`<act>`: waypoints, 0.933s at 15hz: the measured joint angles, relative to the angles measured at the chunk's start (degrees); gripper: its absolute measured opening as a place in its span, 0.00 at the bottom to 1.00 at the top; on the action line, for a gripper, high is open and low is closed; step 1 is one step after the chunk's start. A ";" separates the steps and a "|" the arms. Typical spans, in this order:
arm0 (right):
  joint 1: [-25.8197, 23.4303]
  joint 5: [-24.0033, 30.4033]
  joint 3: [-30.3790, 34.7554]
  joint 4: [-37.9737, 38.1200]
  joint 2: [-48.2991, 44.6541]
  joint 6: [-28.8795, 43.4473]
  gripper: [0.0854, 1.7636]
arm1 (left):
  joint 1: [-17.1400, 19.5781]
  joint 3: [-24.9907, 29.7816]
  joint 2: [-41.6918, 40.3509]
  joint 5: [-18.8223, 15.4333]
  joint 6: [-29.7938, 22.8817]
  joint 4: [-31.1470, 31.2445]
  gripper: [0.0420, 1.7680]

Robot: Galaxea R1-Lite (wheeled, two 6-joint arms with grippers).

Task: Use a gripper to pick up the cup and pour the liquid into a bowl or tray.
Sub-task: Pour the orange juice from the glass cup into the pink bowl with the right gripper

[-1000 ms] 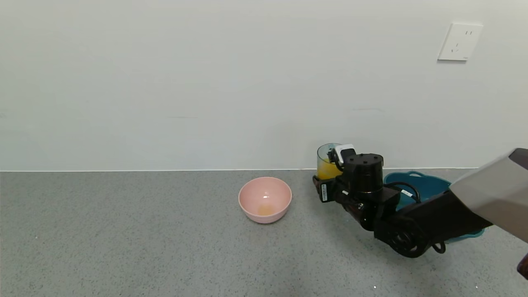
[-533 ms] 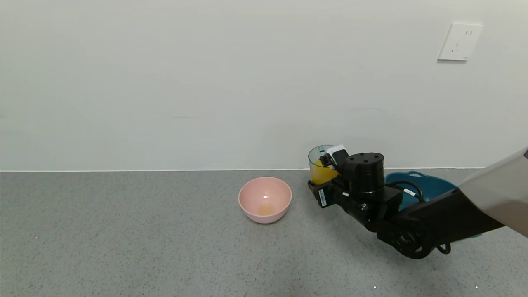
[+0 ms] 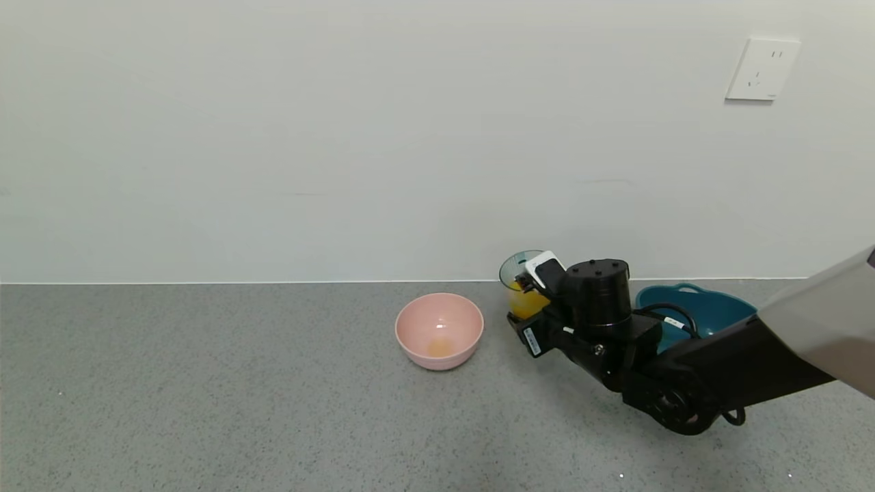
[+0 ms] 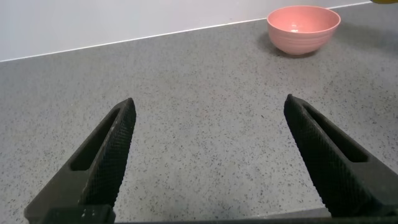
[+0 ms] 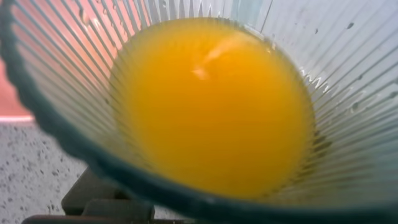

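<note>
The right pincer (image 3: 536,283), pinching the cup (image 3: 521,287) of liquid (image 5: 211,106), has tilted and edged toward the bowl (image 3: 439,331), nearing the pour.

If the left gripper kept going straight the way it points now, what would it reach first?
Probably the pink bowl, though it sits off to one side of the line. The left gripper is open, with only bare grey countertop between its fingers and beyond; depth is hard to judge.
</note>
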 joint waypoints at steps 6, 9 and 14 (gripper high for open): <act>1.71 -0.16 -1.37 0.91 1.11 -3.19 0.74 | 0.00 0.00 0.00 0.02 -0.02 -0.02 0.97; 1.94 -0.24 -3.13 1.22 2.29 -5.71 0.74 | 0.00 0.00 0.00 0.02 0.00 -0.02 0.97; 2.01 -0.68 -7.49 5.84 3.91 -7.89 0.74 | 0.02 0.00 0.00 0.02 0.00 0.00 0.97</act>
